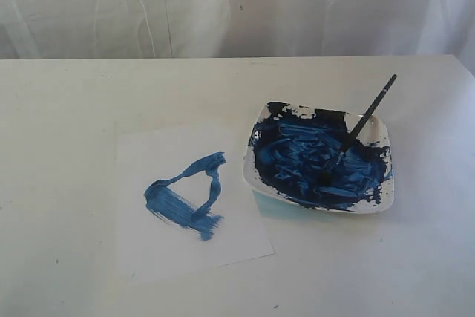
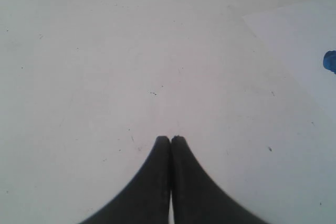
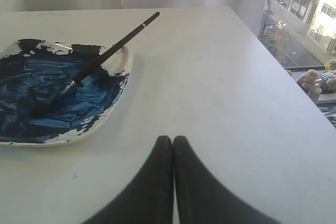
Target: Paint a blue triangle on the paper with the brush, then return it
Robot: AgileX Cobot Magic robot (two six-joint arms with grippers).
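Observation:
The blue triangle [image 1: 185,196] is painted on the white paper [image 1: 189,206], left of the dish [image 1: 390,183]. The black-handled brush [image 1: 361,125] lies in the dish, tip in the blue paint, handle leaning over the far right rim; the right wrist view shows the brush [image 3: 105,56] too. Neither arm appears in the exterior view. My left gripper [image 2: 170,139] is shut with nothing in it, above bare table, with a corner of the paper [image 2: 299,40] off to one side. My right gripper [image 3: 172,139] is shut and empty, beside the dish [image 3: 113,106].
A white curtain hangs behind the table [image 1: 74,109]. The table's right edge [image 3: 294,82] runs beside a window that looks down on a street.

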